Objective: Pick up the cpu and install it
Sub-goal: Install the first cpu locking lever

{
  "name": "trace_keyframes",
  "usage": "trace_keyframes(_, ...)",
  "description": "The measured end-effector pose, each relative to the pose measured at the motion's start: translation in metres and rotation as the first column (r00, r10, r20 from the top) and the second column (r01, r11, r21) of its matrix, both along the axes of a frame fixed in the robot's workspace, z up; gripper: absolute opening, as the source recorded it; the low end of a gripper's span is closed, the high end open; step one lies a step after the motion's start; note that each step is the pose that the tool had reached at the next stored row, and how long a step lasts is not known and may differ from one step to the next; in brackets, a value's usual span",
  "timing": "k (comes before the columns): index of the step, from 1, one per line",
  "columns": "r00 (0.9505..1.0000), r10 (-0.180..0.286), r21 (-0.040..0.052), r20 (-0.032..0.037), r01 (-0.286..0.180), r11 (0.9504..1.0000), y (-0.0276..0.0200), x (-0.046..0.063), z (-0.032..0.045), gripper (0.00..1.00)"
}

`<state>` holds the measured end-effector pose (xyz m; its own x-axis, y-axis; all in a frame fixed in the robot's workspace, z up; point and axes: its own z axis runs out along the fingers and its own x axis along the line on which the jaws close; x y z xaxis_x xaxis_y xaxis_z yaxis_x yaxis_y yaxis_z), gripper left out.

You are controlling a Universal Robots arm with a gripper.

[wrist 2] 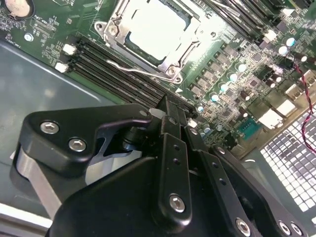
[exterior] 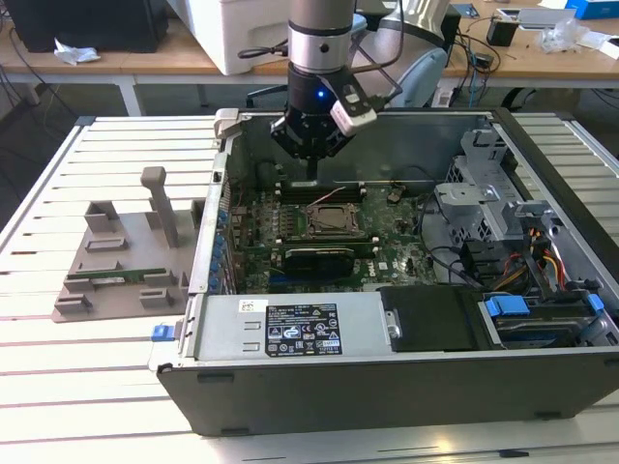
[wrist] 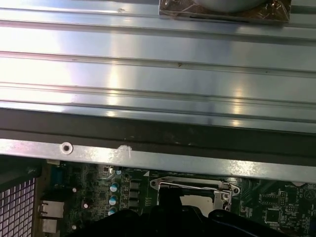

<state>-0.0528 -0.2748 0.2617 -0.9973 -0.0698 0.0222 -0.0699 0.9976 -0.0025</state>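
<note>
The cpu [wrist 2: 153, 27] is a shiny silver-white square lying flat inside the metal-framed socket [exterior: 334, 220] on the green motherboard of the open computer case. A wire lever [wrist 2: 140, 74] runs along the socket frame's edge. My gripper [exterior: 311, 172] hangs inside the case a little above the board, just behind the socket and over the black memory slots [wrist 2: 113, 69]. It is shut, its black fingers [wrist 2: 173, 148] meet at the tip, and I see nothing held between them. In the first wrist view the socket frame [wrist: 190, 186] shows beyond the gripper's dark body.
A grey fixture stand [exterior: 126, 261] holding a green memory stick [exterior: 116, 278] sits on the slatted table at the exterior view's left. Inside the case are the power supply [exterior: 290, 324], a drive cage [exterior: 484, 203] and cables at the exterior view's right. The case wall [wrist: 158, 158] stands close by.
</note>
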Motion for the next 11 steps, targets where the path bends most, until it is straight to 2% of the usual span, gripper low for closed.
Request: trace_keyframes(11, 1.0, 0.0, 0.0, 0.0, 0.0, 1.0, -0.0001, 0.0, -0.0172, 0.11)
